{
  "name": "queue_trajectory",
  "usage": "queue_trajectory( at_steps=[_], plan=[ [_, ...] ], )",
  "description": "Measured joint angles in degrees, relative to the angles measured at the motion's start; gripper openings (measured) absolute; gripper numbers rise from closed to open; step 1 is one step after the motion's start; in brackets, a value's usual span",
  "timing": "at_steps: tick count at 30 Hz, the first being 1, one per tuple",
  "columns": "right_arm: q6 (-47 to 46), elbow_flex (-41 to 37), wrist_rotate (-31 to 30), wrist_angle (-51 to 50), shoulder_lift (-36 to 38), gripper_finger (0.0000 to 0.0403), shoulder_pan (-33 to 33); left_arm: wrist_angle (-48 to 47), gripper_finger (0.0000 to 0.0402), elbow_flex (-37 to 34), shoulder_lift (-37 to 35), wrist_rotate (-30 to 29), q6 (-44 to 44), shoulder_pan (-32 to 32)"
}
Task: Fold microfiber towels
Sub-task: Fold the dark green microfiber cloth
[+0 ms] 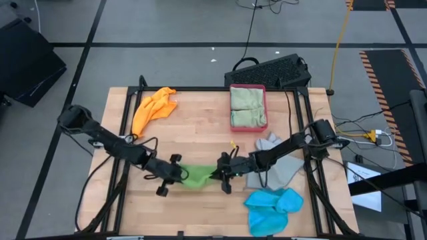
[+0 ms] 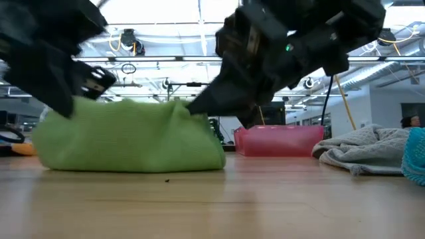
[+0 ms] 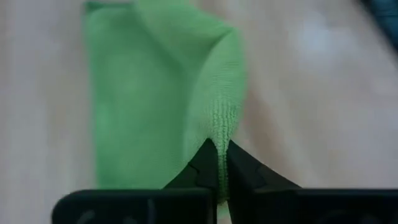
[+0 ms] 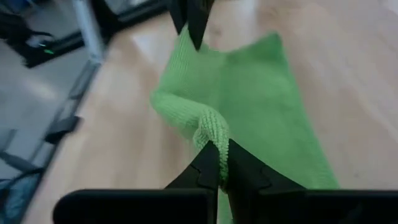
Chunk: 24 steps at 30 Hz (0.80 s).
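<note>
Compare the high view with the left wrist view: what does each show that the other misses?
Only the high view shows the orange towel, the grey towel, the blue towel, the pink-red tray holding folded sage towels, and the right gripper at the green towel's other end. Only the left wrist view shows the pinch up close: the left gripper shut on a bunched edge. Both show the bright green towel on the wooden table, held by the left gripper.
</note>
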<state>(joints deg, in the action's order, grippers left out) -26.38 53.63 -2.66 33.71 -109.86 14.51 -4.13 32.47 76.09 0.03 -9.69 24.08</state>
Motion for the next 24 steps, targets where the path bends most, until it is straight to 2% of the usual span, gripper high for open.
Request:
queue_trajectory(
  at_steps=[4,10,15,20,24],
  plan=[
    [-0.01,0.00,-0.14,-3.23,0.00,0.0009,-1.75,-3.00,0.0007,-0.01,0.00,0.00,0.18,-4.68],
    [0.05,-0.01,-0.29,-6.03,0.00,0.0009,-2.87,-5.99,0.0039,-0.02,0.00,-0.02,0.28,-9.15],
    [0.22,-0.02,-0.78,-7.25,0.00,0.0009,-3.26,-9.09,0.0047,-0.02,0.02,-1.41,-1.18,-10.74],
    [0.09,-0.02,-4.13,-8.27,0.00,0.0015,-3.29,-9.50,0.0048,-0.02,0.95,-4.62,-2.66,-11.17],
    [0.23,-0.02,-9.50,-8.83,0.00,0.0046,-3.18,-9.51,0.0049,-0.02,2.54,-5.59,-3.18,-11.08]
  ],
)
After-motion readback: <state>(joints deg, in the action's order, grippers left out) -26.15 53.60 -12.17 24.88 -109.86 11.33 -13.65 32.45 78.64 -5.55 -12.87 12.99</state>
